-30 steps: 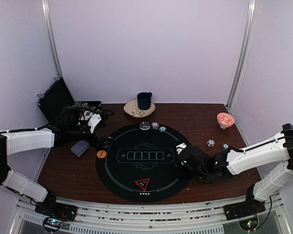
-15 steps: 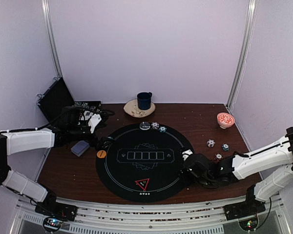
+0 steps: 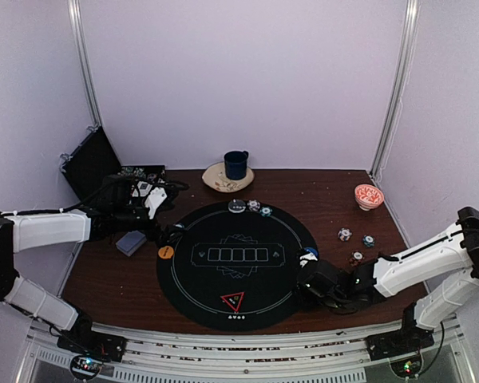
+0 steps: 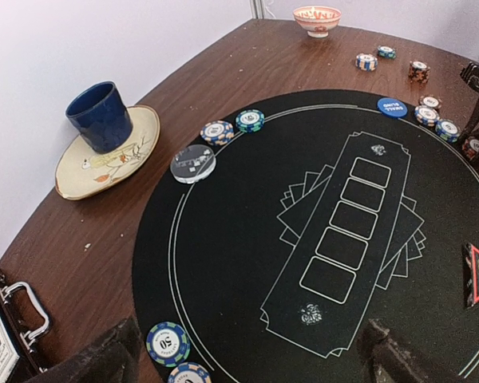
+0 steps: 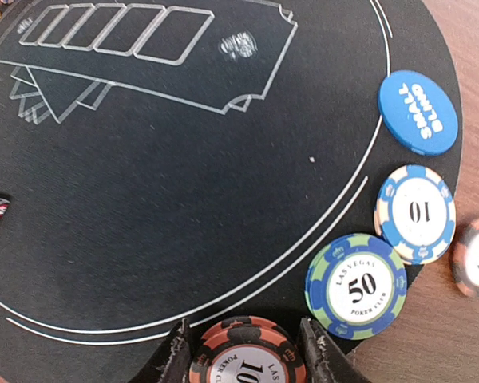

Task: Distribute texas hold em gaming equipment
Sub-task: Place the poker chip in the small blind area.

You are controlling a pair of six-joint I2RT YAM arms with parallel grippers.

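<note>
We record: right end effector pinching orange chip at black mat edge; left end effector spread wide.

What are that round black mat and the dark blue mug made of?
The mat looks like matte fabric or rubber: dull, flat, with printed white lines. The mug seems glazed ceramic: thick rim, soft sheen.

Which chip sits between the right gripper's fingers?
The orange-and-black 100 chip; the blue-green 50 chip and blue-white 10 chip lie free beside it.
</note>
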